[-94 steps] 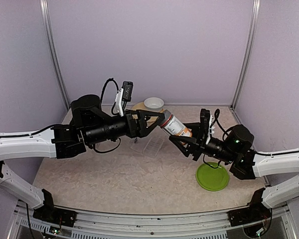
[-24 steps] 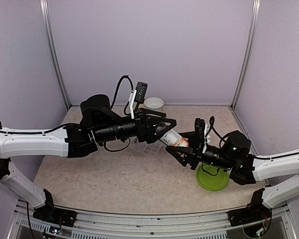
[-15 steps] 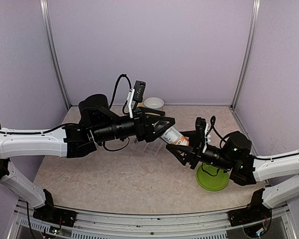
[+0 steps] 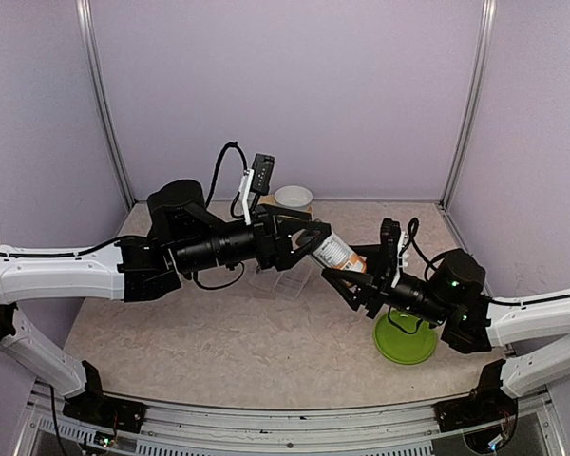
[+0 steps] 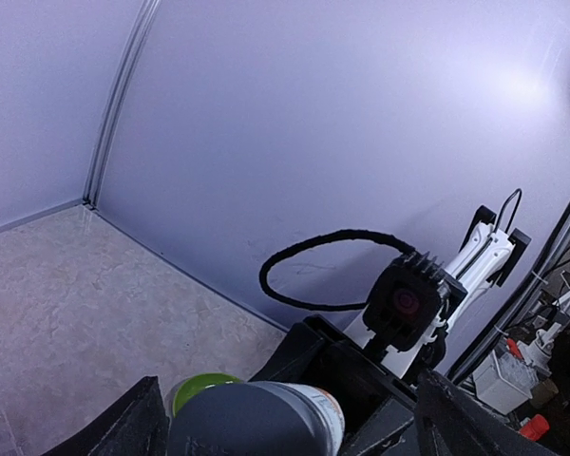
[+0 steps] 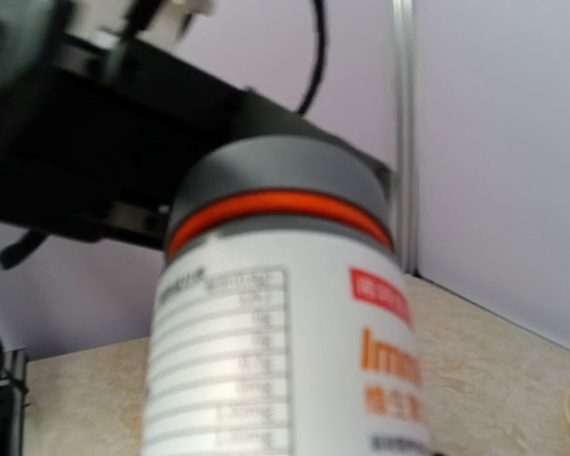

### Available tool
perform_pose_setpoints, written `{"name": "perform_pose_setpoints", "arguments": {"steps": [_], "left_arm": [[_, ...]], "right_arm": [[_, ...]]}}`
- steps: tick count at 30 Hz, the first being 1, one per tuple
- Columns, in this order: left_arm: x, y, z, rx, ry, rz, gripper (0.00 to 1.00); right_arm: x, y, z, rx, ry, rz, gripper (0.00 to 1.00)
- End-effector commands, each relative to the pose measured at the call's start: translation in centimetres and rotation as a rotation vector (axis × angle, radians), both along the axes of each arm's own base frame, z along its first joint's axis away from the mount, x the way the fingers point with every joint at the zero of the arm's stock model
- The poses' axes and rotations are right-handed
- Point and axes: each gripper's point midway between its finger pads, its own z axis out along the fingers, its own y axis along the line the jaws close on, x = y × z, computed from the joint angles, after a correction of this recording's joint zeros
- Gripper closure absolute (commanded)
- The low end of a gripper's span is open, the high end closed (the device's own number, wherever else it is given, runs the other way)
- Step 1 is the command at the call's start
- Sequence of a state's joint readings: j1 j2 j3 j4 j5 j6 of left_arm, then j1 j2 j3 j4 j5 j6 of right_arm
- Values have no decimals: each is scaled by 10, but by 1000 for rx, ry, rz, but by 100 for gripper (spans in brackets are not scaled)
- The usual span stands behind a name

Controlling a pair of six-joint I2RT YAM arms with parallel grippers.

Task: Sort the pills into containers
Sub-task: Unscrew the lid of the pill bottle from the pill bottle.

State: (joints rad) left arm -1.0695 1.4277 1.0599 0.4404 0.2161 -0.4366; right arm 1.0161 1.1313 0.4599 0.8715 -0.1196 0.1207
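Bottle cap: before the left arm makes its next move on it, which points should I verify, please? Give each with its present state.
1. The right gripper holds the bottle by its body, tilted, off the table: ok.
2. The cap is seated on the bottle, above the orange ring: ok.
3. The cap lies between the left gripper fingers: ok.
4. The left gripper is closed on the cap: not ok; a gap shows on each side.
5. The pill box is open and ready: cannot tell; it is nearly see-through and partly under the left arm.
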Motion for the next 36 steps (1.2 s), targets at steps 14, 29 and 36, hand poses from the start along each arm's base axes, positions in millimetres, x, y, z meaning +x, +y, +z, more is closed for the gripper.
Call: {"name": "perform_pose_setpoints", "arguments": {"steps": [14, 29, 36], "left_arm": [[-4, 0, -6, 9, 8, -56, 24], [-6, 7, -5, -8, 13, -43, 33], [-6, 10, -4, -17, 13, -31, 35]], "right_arm": [[-10, 5, 14, 38, -43, 67, 96], [8, -8, 8, 36, -12, -54, 96], [6, -9, 8, 35, -15, -50, 95]]}}
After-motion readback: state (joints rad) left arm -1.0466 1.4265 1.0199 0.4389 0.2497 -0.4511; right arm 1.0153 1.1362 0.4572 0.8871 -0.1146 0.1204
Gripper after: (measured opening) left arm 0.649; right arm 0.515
